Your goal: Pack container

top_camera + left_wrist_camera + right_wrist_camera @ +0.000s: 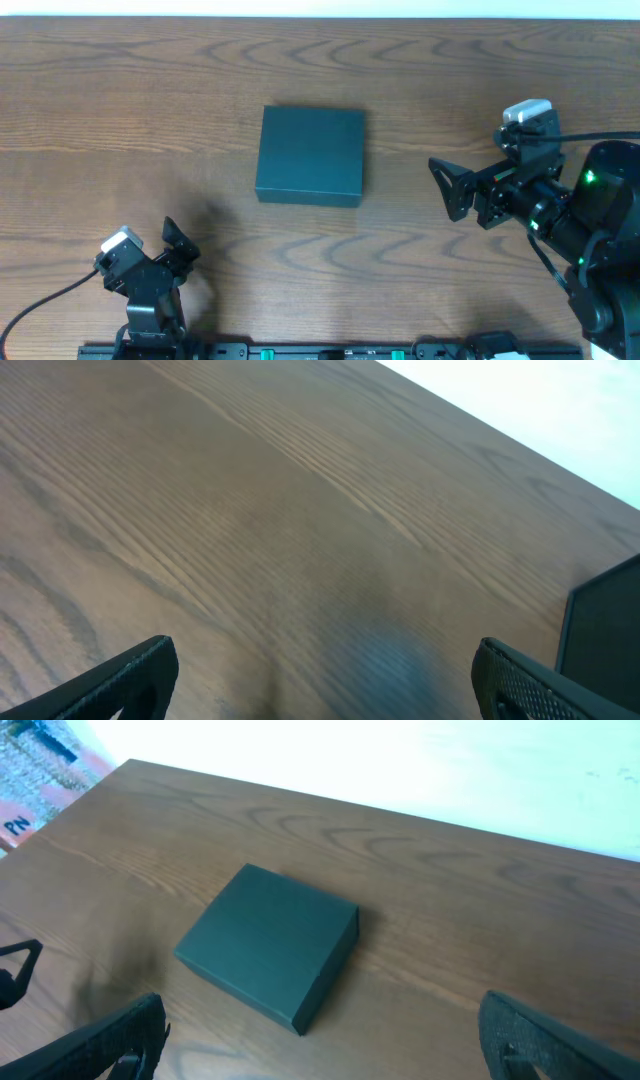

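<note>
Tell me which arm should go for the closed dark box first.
Right, most likely. The right tool, open, points straight at the dark teal rectangular cardboard box, which sits whole in the right wrist view. The left tool points past it, its camera catching only a corner.

container [310, 156] | matte dark-teal rectangular box | flap lid shut, flat on top | lay flat mid-table, sides roughly square to the table edges | stood alone, nothing touched it | contents hidden
</note>
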`<state>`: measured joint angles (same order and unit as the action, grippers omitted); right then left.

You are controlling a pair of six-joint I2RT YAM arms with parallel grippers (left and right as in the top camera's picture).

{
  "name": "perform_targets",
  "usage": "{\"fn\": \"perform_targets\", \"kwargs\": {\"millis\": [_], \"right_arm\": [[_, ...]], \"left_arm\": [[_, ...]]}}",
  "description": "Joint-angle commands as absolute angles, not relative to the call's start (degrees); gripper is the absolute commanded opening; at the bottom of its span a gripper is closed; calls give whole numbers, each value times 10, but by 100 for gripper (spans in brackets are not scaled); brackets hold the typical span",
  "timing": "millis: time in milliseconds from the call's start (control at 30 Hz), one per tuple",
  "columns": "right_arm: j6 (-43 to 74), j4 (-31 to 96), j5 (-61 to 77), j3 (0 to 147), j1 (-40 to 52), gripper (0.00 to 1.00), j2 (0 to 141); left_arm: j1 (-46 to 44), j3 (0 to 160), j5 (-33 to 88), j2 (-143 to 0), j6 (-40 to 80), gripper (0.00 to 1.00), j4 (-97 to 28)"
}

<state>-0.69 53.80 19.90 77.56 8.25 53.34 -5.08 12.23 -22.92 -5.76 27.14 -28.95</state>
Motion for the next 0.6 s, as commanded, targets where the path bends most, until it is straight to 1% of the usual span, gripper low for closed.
{"fn": "perform_targets", "kwargs": {"millis": [0,233,400,567], "right_arm": [[-14,538,199,780,83,99,532],[-14,538,199,780,83,99,532],[-14,538,199,780,83,99,532],[-14,538,199,780,83,99,532]], "left_arm": [[-44,103,-239,-37,274,95,-286],[-44,87,-224,-1,274,95,-302],[-45,86,-217,-2,274,95,-314],[-44,86,-209,-3,243,95,-317]]}}
